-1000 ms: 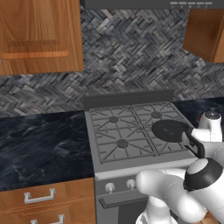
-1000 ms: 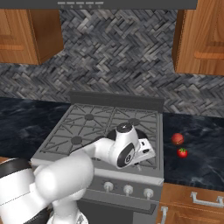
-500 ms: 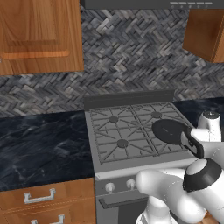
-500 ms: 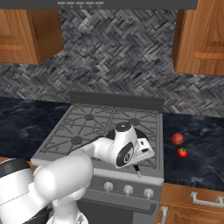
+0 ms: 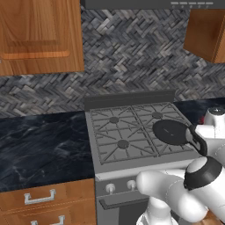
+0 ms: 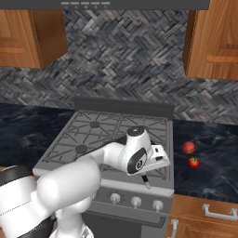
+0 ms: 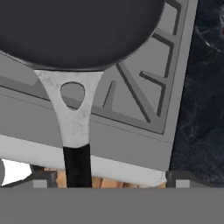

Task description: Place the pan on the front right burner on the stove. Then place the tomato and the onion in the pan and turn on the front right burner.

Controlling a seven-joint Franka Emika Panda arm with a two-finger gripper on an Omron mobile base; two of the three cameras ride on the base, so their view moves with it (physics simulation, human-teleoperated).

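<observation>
Pan (image 5: 170,132) sits on front right burner of the stove (image 6: 88,135); my pincer (image 7: 107,177) is released, jaws wide either side of its handle (image 7: 78,164). Risk: lifting off crooked, I'd clip the handle & drag pan off-centre. Tomato (image 6: 194,162) & onion (image 6: 188,148) lie close together on the tabletop (image 6: 209,148), so I could grab the wrong one.

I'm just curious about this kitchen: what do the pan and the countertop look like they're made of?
The pan looks like dark matte metal, with a mottled, lighter grey metal neck joining a black handle, possibly plastic. The countertop looks like polished dark stone, perhaps marble, going by its pale veins. Both are rendered, so this is only a guess.
</observation>
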